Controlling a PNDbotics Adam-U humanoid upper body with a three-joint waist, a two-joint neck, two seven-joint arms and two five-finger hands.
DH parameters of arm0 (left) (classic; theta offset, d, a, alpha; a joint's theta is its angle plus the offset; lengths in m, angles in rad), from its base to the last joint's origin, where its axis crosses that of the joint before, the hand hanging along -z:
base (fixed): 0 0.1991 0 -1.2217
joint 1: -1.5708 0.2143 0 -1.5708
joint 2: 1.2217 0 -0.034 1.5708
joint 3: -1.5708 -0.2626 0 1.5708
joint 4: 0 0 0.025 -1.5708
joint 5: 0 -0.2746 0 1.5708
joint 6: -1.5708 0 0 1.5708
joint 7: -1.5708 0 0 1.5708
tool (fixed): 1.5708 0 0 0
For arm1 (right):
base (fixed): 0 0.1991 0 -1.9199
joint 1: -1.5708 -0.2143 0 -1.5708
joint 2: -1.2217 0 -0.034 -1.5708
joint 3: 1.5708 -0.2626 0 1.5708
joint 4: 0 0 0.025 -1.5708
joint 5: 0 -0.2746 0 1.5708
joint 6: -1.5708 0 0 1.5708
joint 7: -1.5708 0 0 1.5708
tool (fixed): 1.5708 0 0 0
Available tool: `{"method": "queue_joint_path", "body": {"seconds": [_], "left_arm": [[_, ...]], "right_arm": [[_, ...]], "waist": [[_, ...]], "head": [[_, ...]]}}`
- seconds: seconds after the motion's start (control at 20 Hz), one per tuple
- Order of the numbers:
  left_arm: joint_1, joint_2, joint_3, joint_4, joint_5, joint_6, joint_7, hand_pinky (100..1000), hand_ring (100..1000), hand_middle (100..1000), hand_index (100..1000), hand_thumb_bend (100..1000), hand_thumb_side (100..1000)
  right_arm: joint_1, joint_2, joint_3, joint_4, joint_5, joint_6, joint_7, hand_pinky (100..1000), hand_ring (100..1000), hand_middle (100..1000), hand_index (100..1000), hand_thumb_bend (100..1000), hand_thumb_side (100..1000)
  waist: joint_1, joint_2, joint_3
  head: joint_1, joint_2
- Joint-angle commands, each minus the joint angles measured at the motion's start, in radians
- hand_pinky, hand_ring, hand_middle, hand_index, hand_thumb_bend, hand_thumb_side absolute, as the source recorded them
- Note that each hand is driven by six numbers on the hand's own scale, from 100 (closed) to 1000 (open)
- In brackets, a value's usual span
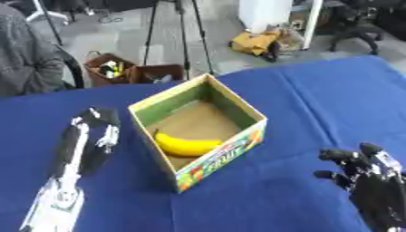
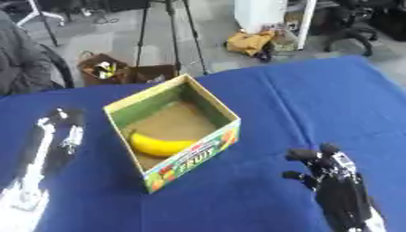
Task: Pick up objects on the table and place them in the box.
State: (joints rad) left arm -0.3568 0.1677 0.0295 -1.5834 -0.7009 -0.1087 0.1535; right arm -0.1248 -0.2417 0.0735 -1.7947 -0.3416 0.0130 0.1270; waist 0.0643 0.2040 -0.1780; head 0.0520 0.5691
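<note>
An open cardboard box (image 1: 231, 107) with a printed fruit label on its front stands in the middle of the blue table. A yellow banana (image 1: 186, 146) lies inside it, against the near wall. My left hand (image 1: 94, 133) is moving over the cloth to the left of the box, fingers straight, holding nothing. At the lower right my right hand (image 1: 363, 171) is roughly level, with fingers pointing left and slightly bent, empty, well clear of the box.
The blue cloth (image 1: 317, 99) covers the whole table. Beyond its far edge are tripod legs (image 1: 171, 31), a brown basket (image 1: 109, 68) on the floor and a seated person (image 1: 28, 54) at the far left.
</note>
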Motion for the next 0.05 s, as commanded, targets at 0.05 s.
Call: {"method": "queue_joint_path", "body": {"seconds": [0.05], "left_arm": [[0.010,0.003,-0.014,-0.070,0.048,0.032,-0.004,692,669,664,749,151,1000]], "right_arm": [[-0.009,-0.007,-0.007,-0.016,-0.003,-0.001,-0.001,702,977,656,712,100,1000]], "waist": [[-0.006,-0.015,0.001]], "head": [[0.016,0.009]]}}
